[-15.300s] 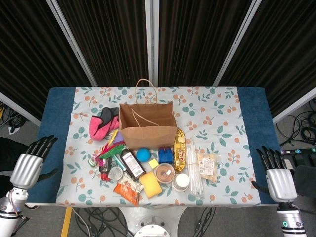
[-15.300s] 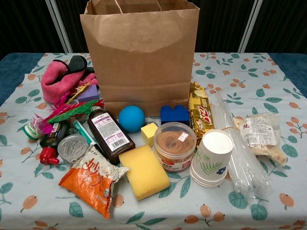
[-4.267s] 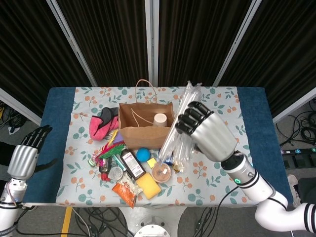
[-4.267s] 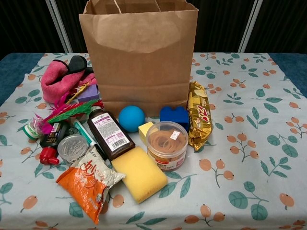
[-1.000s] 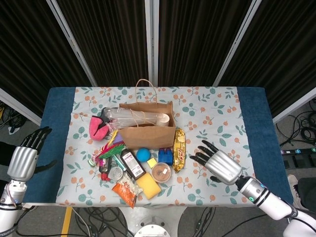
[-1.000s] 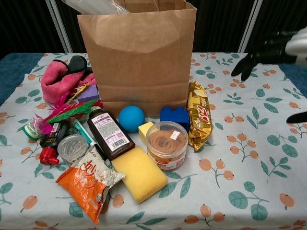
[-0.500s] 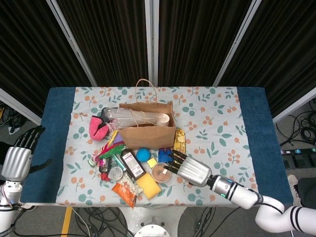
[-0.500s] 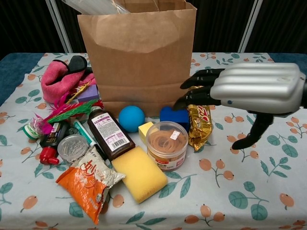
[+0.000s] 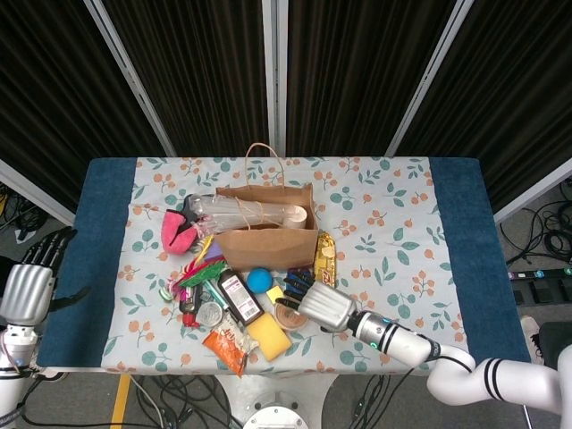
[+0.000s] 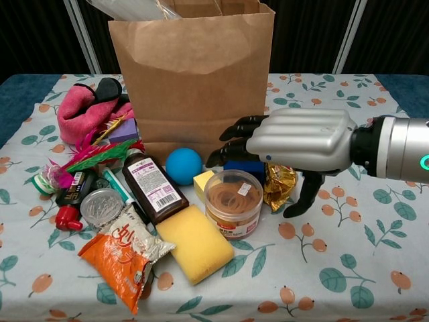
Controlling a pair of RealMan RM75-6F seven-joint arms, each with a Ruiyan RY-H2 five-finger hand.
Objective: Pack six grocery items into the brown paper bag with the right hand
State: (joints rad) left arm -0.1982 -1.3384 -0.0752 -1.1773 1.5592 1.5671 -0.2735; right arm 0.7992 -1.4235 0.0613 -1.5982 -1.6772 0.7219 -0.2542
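We see a table (image 9: 447, 232) covered with a leaf-and-fruit patterned cloth, and standing upright near its middle a brown paper bag (image 10: 194, 80) with its mouth open; in the head view a bundle of clear plastic tubes (image 9: 234, 210) lies across the bag's top, one end poking out to the left. Our right arm (image 9: 447, 362) reaches in low from the right, its forearm nearly level with the table. The right hand (image 10: 301, 142) hovers palm down just in front of the bag, its dark fingers (image 10: 231, 151) spread and lightly curled, holding nothing, thumb hanging down toward the cloth. The fingertips sit over a blue block (image 10: 244, 166) and above a clear round tub of rubber bands (image 10: 231, 201); we cannot tell whether they touch either. A gold snack packet (image 10: 280, 181) lies partly hidden under the palm. A yellow sponge (image 10: 194, 243) and a blue ball (image 10: 184, 166) lie nearby. Our left hand (image 9: 29, 284) is at the far left edge off the table, fingers straight and apart, empty.
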